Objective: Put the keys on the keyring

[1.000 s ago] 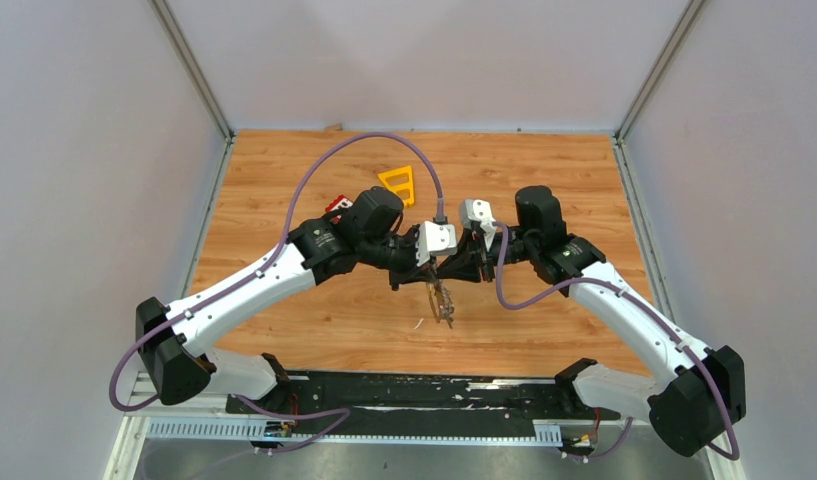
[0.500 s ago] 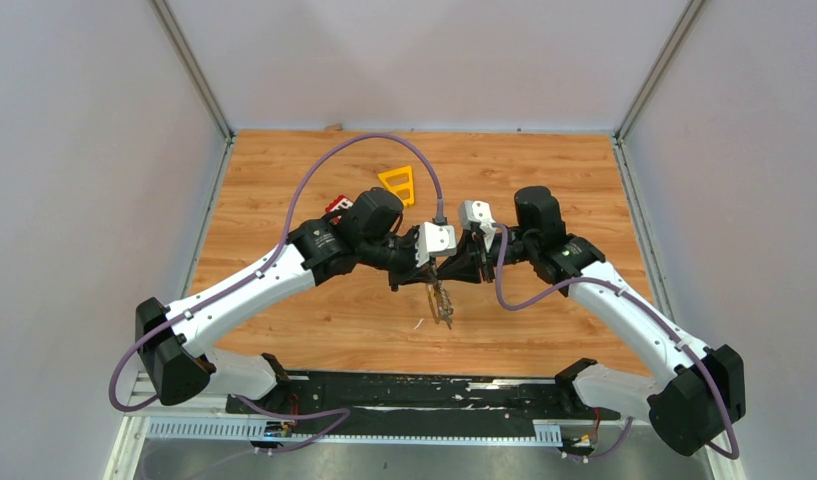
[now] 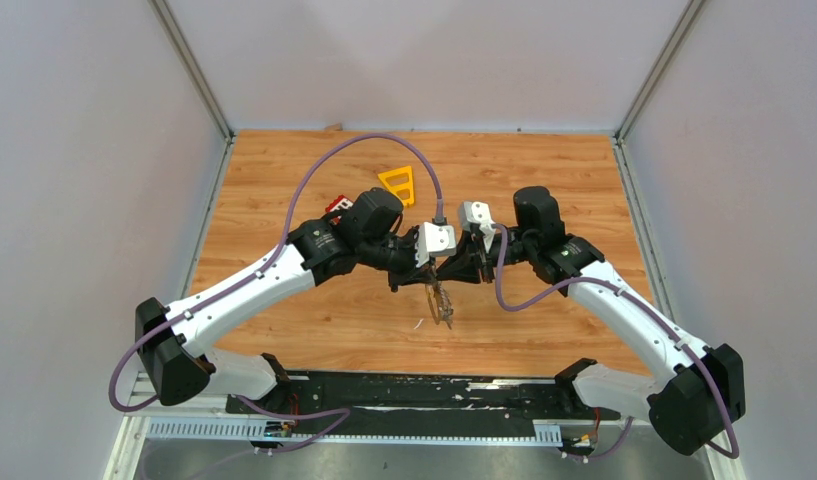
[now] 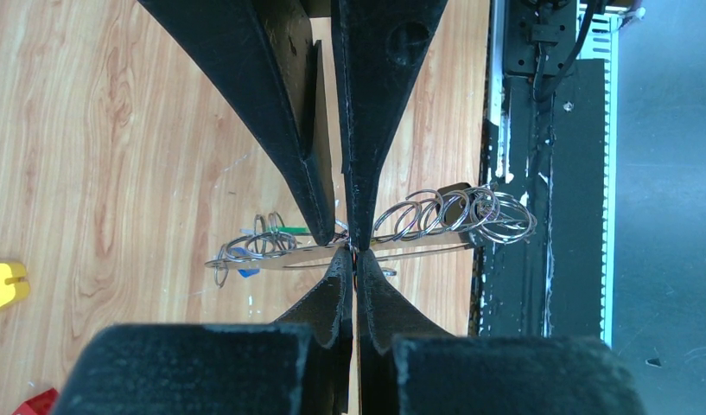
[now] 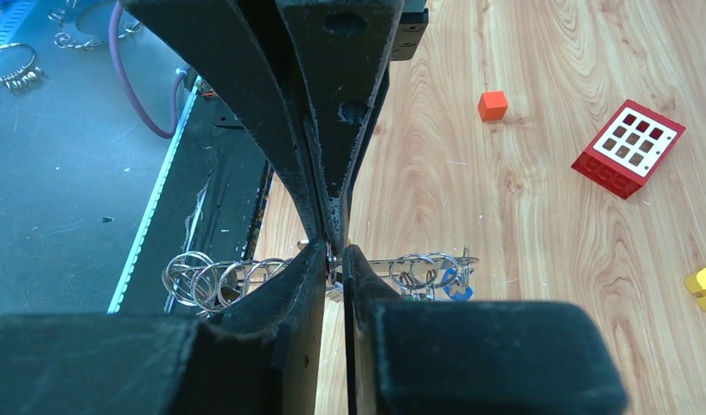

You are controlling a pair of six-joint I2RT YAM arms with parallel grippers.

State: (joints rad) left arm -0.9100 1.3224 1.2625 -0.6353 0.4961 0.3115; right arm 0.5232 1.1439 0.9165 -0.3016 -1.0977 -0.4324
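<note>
**Top view with wrist details, near to far.** A black base rail [image 3: 384,388] runs along the near edge of the wooden table [image 3: 284,160]. From it both arms reach inward and meet over the table's centre. There the left gripper [image 4: 353,259], entering from the 9 o'clock side, is fully closed, its tips pinching the thin bar of the keyring [image 4: 410,251]. The keyring hangs edge-on between the two grippers. The right gripper [image 5: 333,252], entering from the 3 o'clock side, is around the same bar at the same spot, not yet gripping it, its jaws a narrow slit apart. Small wire rings [image 4: 435,212] crowd the bar on both sides of the grip. The keys [image 5: 457,292], with blue and green tags, dangle among them. Farther off, at 10 o'clock from the keyring, lies a red brick [image 5: 627,149] with a white gridded top. An orange block [image 5: 492,105] sits near the brick, and a yellow frame [image 3: 398,183] lies at 11 o'clock.
</note>
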